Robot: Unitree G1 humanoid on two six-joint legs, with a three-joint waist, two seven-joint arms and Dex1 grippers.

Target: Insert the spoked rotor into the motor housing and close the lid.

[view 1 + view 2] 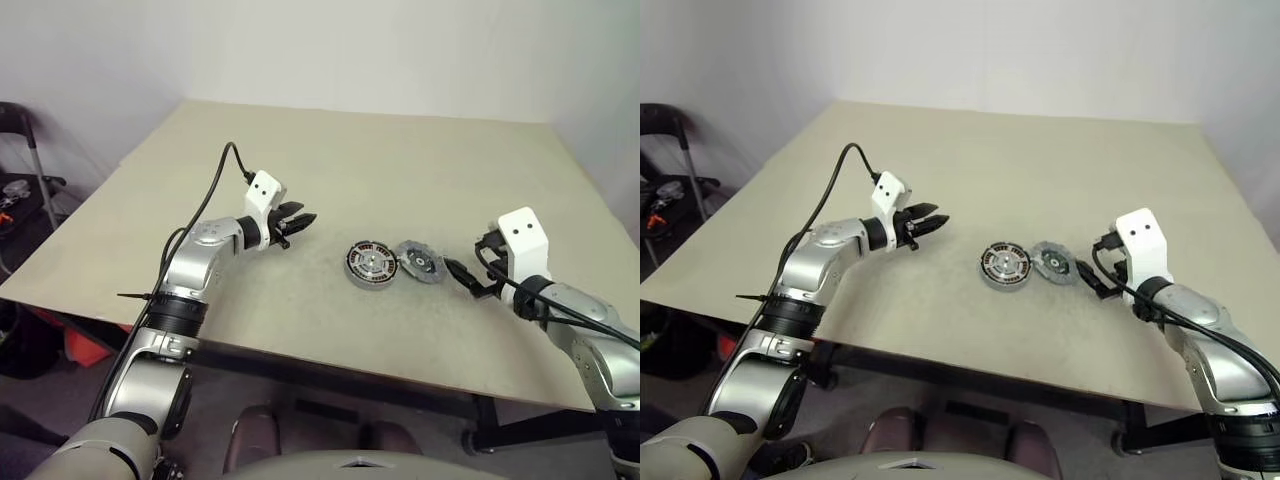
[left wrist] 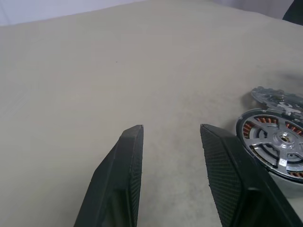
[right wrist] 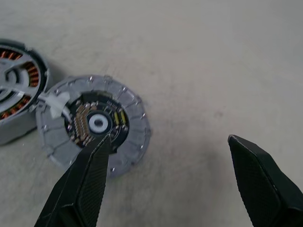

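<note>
**Rotor seated in housing, lid lying loose beside it**

Motor housing (image 1: 371, 265) sits mid-table with the spoked rotor (image 2: 277, 142) resting inside it, copper windings showing between the pale spokes. Touching its right side lies the lid (image 1: 420, 262), flat on the table (image 1: 400, 160). The right gripper (image 1: 468, 279) hovers just right of the lid, fingers spread wide and empty. The left gripper (image 1: 297, 221) hangs to the left of the housing, fingers partly apart, holding nothing.

Risk, as I judge it: the lid is thin and flat, so a low approach could shove it into the housing and knock both askew rather than lift it.
</note>
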